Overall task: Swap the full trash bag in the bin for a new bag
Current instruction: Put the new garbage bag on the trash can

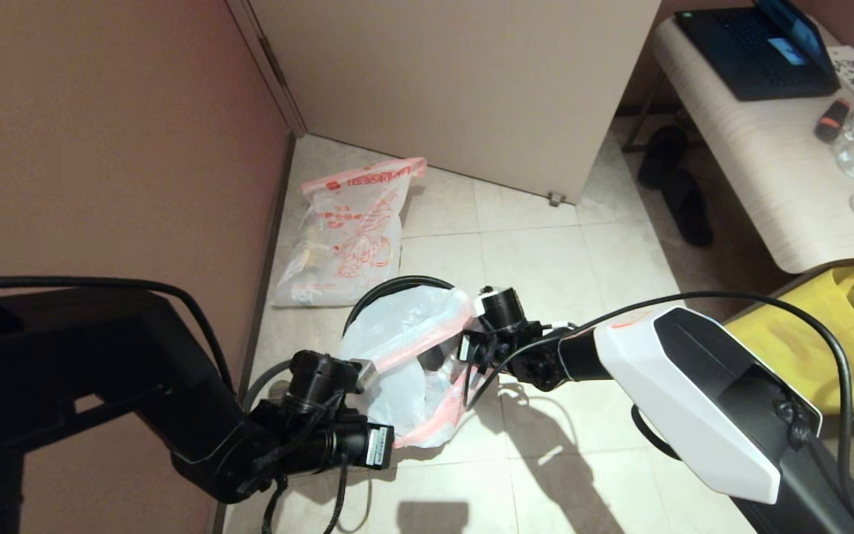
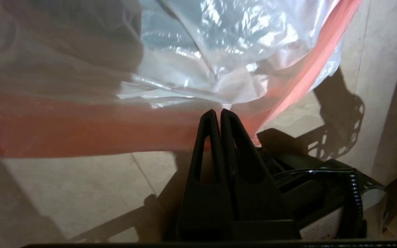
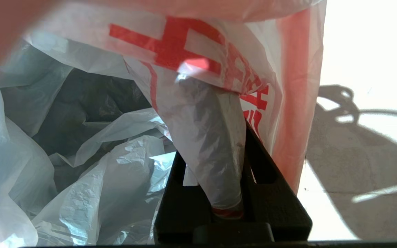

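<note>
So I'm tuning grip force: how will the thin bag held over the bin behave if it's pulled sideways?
Probably floppy: the new bag sags and crinkles between the left gripper and right gripper. Likely very light, since it billows above the bin. It may slip or stretch, as only thin bunched film sits in the shut jaws.

The right gripper has its black fingers closed on a bunched fold of the new bag. Beside that fold the bag shows bold red print and a pink band; its crinkled film falls into a dark hollow.
</note>
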Motion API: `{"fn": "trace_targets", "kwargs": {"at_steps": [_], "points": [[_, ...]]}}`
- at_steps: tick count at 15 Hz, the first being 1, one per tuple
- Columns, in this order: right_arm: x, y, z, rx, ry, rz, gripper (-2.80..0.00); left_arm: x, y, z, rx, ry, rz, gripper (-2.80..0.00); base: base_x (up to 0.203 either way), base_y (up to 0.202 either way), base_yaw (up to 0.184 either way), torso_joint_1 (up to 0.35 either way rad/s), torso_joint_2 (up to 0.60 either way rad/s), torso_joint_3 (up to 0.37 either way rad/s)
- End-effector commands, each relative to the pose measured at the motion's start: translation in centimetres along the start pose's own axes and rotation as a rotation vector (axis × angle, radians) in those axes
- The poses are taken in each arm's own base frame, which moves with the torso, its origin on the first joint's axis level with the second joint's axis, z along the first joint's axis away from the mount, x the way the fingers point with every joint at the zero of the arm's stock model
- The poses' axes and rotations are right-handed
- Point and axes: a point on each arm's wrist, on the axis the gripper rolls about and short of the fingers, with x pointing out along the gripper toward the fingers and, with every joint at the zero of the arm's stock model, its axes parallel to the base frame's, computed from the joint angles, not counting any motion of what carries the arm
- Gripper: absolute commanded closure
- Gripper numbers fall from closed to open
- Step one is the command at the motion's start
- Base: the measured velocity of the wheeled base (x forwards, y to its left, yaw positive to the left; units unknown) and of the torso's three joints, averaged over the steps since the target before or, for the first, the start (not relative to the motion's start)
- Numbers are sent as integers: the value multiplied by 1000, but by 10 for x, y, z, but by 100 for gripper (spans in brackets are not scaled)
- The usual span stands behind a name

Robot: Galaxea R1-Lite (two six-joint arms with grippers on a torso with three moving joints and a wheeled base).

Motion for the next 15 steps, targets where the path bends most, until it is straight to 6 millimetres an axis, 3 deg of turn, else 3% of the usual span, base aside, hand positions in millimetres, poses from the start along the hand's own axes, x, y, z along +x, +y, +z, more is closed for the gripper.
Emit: {"fn": "trace_targets", "kwargs": {"at_steps": [1, 6, 9, 13, 15], "points": [[0, 0, 0, 2, -1, 0, 0, 9, 4, -9, 3, 39, 9, 0, 0, 0, 0, 0, 0, 0], [-2, -2, 6, 12, -3, 11, 0, 17, 6, -17, 32, 75, 18, 0, 0, 0, 0, 0, 0, 0], [-5, -1, 9, 29, -4, 22, 0, 32, 22, -18, 35, 89, 61, 0, 0, 0, 0, 0, 0, 0], [-7, 0, 12, 32, -5, 31, 0, 57, 50, 4, 7, 22, 184, 0, 0, 0, 0, 0, 0, 0], [-7, 0, 12, 32, -5, 31, 0, 59, 52, 8, -23, 0, 207, 0, 0, 0, 0, 0, 0, 0]]}}
